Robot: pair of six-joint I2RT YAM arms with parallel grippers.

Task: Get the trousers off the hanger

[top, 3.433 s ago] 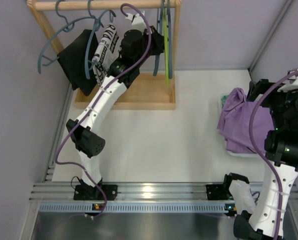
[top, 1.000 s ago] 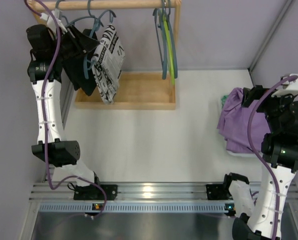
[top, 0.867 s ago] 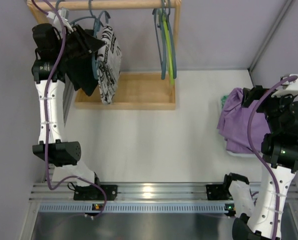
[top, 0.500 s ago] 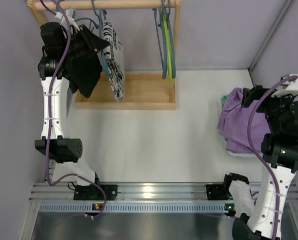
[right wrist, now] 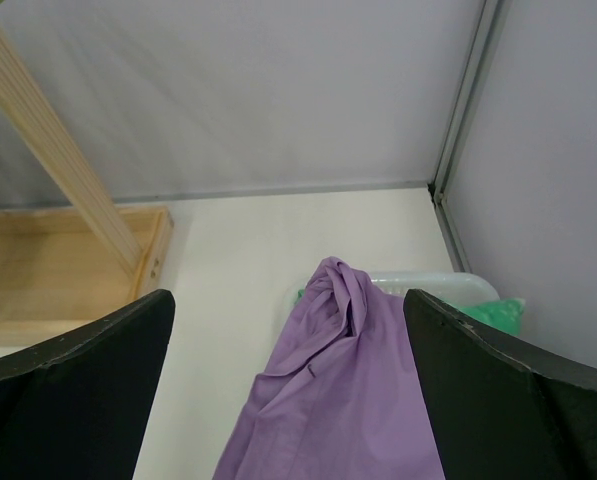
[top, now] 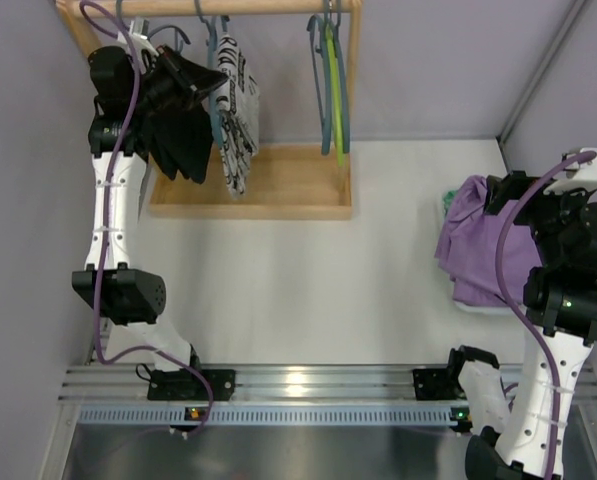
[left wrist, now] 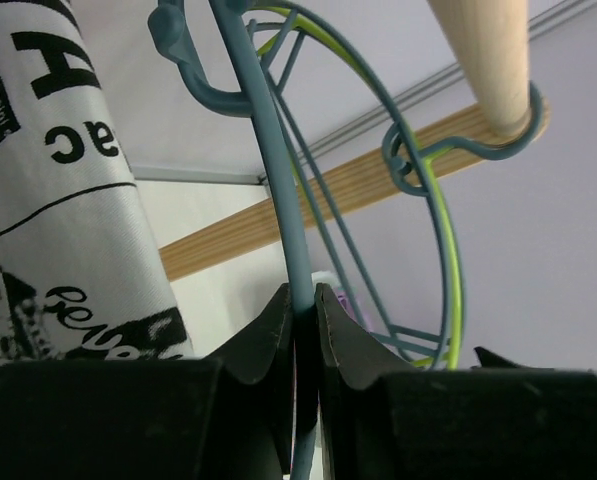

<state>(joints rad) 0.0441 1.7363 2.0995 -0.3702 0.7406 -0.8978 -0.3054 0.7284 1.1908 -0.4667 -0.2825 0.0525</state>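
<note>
The black trousers (top: 178,140) and the white black-printed trousers (top: 236,120) hang from blue-grey hangers at the left end of the wooden rail (top: 268,8). My left gripper (top: 200,88) is up between them. In the left wrist view the left gripper (left wrist: 300,300) is shut on a hanger's blue-grey wire (left wrist: 268,150), with the printed trousers (left wrist: 58,200) just to its left. The purple trousers (top: 483,245) lie heaped at the table's right. My right gripper (right wrist: 288,297) stands wide open above the purple trousers (right wrist: 348,400), holding nothing.
Empty blue and green hangers (top: 330,80) hang at the rail's right end, above the wooden rack base (top: 288,185). A green cloth (right wrist: 488,312) in a white tray (right wrist: 428,285) lies under the purple heap. Walls close in on the left, back and right.
My left gripper slid right along the rail and closed on the hanger wire. The black and printed trousers swung right with it. The right arm has not moved.
</note>
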